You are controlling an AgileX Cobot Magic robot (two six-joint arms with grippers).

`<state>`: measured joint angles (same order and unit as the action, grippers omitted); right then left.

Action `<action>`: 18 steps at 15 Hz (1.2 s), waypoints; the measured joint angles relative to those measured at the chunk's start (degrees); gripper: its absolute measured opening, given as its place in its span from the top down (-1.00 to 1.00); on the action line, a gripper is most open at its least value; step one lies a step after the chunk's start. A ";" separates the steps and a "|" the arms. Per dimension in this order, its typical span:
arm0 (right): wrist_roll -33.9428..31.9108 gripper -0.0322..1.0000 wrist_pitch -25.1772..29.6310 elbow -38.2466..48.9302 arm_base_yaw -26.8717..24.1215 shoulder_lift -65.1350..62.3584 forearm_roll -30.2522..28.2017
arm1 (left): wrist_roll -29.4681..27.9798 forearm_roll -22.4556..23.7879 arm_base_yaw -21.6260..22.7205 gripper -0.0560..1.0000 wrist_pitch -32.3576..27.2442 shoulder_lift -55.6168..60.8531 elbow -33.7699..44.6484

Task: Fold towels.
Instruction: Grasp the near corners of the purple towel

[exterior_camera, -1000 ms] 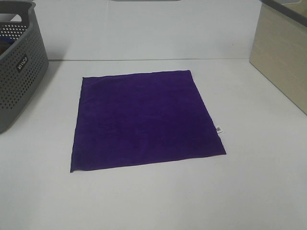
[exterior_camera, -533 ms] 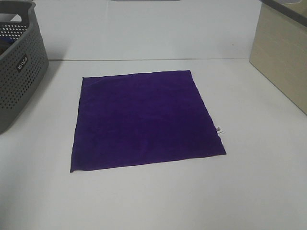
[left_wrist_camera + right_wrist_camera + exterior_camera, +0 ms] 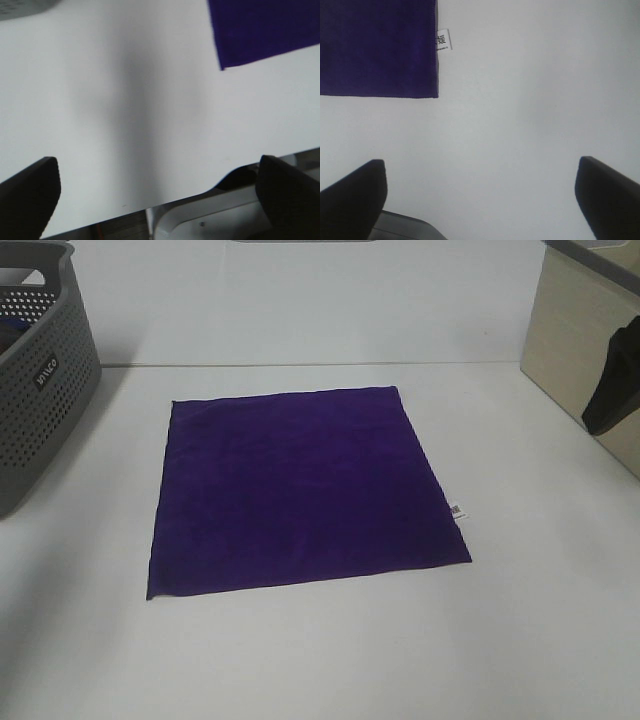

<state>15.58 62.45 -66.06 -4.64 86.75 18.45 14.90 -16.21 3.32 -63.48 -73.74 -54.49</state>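
deep purple plush towel [image 3: 300, 490], flat and unfolded, white tag [image 3: 456, 511]

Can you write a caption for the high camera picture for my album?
A purple towel lies flat and unfolded on a white table, with a grey basket at the left edge.

The towel [image 3: 300, 490] is a deep, even purple with no pattern; its small tag [image 3: 455, 511] is white (with dark print). The table [image 3: 320, 660] is plain white. At upper left the basket [image 3: 40, 390] is grey, dotted with rows of holes. The box [image 3: 585, 330] at upper right is beige.
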 joint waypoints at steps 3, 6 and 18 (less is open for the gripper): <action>21.43 -0.98 5.16 -0.06 -12.95 7.39 24.87 | 15.81 -20.28 -0.17 -0.98 8.94 -14.15 1.43; 28.07 -0.98 6.13 -0.11 -13.12 16.96 29.97 | 21.83 -25.21 -0.17 -0.98 17.70 -25.73 1.43; 28.42 -0.98 -7.45 -0.11 -1.60 28.93 27.16 | 24.81 -31.40 -9.34 -0.98 26.18 -37.41 1.55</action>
<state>44.00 55.00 -66.18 -6.25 115.68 45.61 39.71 -47.61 -6.02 -37.30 -111.15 -52.94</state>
